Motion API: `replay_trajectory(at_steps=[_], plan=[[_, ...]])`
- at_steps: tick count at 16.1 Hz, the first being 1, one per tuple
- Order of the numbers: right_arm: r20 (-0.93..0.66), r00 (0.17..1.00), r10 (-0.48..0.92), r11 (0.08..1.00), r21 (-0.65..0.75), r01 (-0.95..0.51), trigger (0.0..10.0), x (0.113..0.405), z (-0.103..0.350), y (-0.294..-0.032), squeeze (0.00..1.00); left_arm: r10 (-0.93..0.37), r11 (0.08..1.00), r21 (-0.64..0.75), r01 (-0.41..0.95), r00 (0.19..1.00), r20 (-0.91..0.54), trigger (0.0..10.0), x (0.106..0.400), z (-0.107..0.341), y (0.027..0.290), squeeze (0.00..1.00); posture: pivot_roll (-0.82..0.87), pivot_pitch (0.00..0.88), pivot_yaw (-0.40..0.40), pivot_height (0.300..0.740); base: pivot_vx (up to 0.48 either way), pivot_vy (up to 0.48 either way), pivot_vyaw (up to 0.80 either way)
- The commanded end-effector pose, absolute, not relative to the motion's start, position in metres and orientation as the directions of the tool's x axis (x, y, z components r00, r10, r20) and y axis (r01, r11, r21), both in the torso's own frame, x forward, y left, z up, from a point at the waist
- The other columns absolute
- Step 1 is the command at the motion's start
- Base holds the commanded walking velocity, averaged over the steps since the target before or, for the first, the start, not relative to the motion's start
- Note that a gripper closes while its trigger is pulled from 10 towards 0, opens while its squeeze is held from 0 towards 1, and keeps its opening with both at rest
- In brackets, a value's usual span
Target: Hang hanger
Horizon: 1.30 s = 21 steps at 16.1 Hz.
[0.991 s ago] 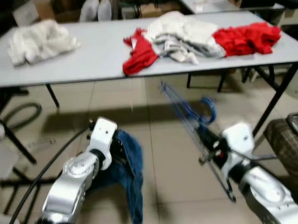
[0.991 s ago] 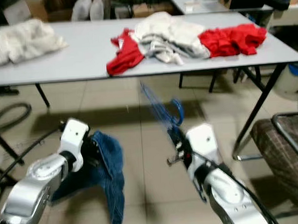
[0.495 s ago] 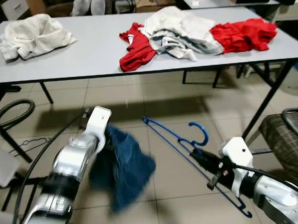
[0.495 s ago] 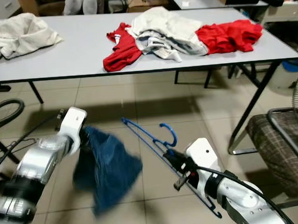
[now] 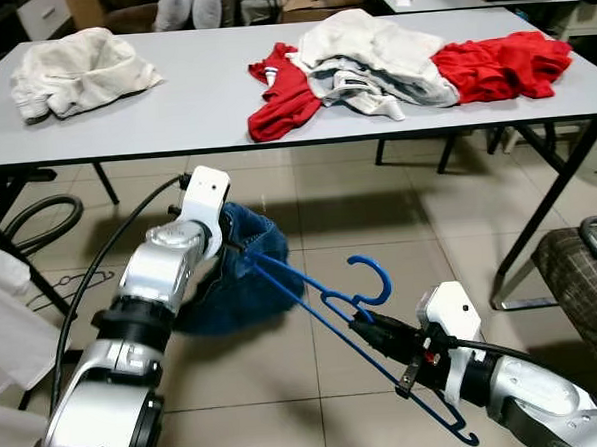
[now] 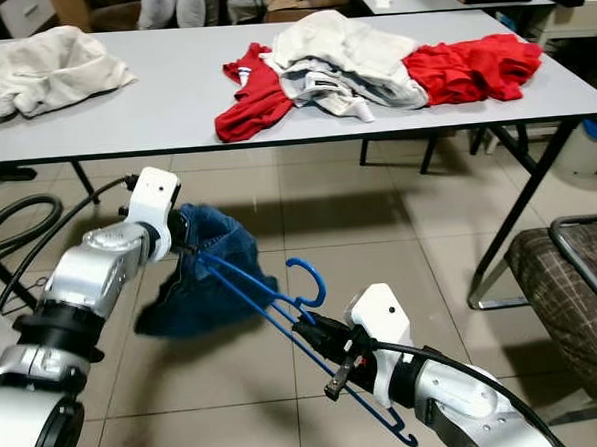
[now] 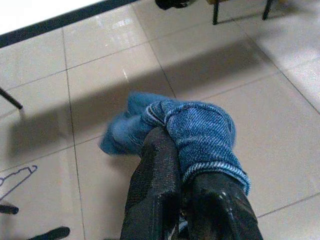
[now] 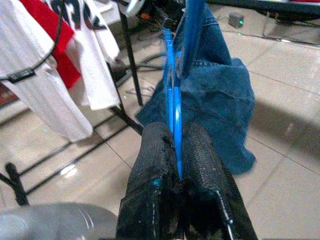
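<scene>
A blue wire hanger (image 5: 323, 300) with a curled hook is pinched between the pressed-together black fingers of the right gripper (image 5: 376, 330), low over the beige tiled floor (image 5: 379, 229), in front of the long grey table (image 5: 172, 110). The hanger is held slantwise, its hook turned upward just above the right gripper and its far end reaching into the crumpled blue denim garment (image 5: 236, 277). That garment is clamped by the left gripper (image 7: 185, 165), whose fingers (image 7: 155, 190) are closed on a folded hem of the denim, the rest of the cloth hanging down toward the floor. In the right wrist view the two blue wires of the hanger are seen running up between the right gripper's fingers (image 8: 155, 170) and against the denim. On the table a rumpled cream cloth (image 5: 75, 70) is laid at the robot's left, and a heap of red and white clothes (image 5: 400, 63) at its right. A dark plaid chair seat (image 5: 582, 279) is seen at the right edge, and a black hose (image 5: 38, 222) near the left table leg.
</scene>
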State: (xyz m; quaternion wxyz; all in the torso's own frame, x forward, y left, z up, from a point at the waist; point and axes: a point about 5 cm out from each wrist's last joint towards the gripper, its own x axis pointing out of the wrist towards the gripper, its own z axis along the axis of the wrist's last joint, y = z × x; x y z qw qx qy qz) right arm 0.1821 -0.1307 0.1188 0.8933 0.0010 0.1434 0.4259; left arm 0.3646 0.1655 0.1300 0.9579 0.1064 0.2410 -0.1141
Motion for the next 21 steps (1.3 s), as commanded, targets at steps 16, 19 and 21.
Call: replay_trajectory(at_steps=[16,19,21], plan=[[-0.269,0.748,0.607,0.793,0.155,-0.589,10.0,0.217,0.105,-0.132,0.0,-0.173,0.968,0.089,0.233,0.883,-0.435,0.0,0.368,0.159,0.149,0.0,0.01,0.0,0.041,0.74,0.0,0.0,0.0],[-0.277,0.777,0.565,0.824,0.139,-0.549,10.0,0.215,0.106,-0.143,0.0,-0.178,0.964,0.107,0.245,0.886,-0.428,0.0,0.37,0.161,0.145,0.0,0.0,0.0,0.048,0.74,0.0,0.0,0.0],[-0.273,0.782,0.56,0.827,0.137,-0.545,10.0,0.213,0.109,-0.144,0.0,-0.177,0.964,0.107,0.244,0.887,-0.426,0.0,0.37,0.162,0.145,0.0,0.0,0.0,0.05,0.74,0.0,0.0,0.0]])
